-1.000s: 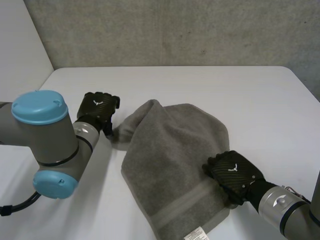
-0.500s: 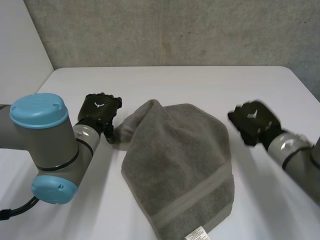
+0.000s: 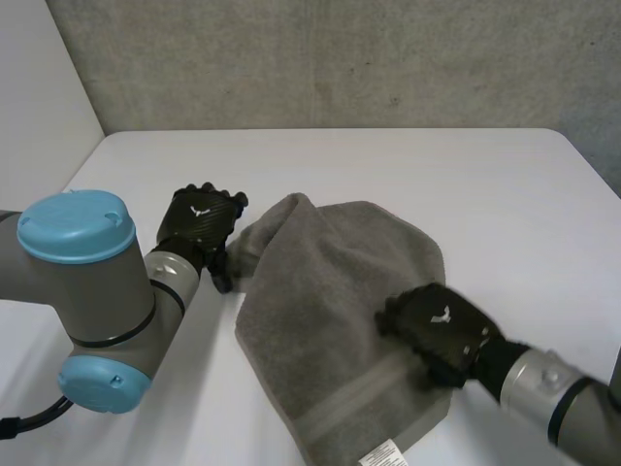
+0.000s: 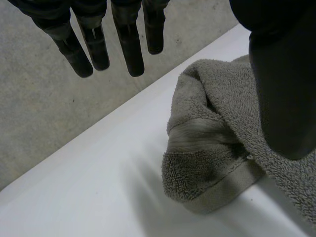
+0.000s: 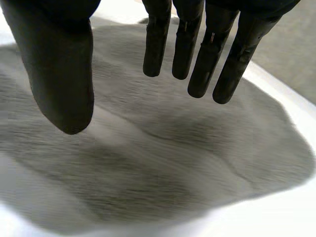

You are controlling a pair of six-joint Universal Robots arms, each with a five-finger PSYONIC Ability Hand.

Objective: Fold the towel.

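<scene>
Grey towel (image 3: 330, 291) lying rumpled on the counter (image 3: 388, 165): the left robot hand (image 3: 199, 221), fingers straight and empty, waits beside its bunched corner, while the right robot hand (image 3: 439, 328), equally unclenched, is poised over its banded end, probably to flatten it.

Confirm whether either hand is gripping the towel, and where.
Nothing is held. The left hand is open, fingers straight, beside the towel's bunched corner; the right hand is open over its middle.

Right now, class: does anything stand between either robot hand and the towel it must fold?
Nothing visible does. The left hand is beside the towel's bunched corner, fingers straight. The right hand is open over the towel, near its striped end.
</scene>
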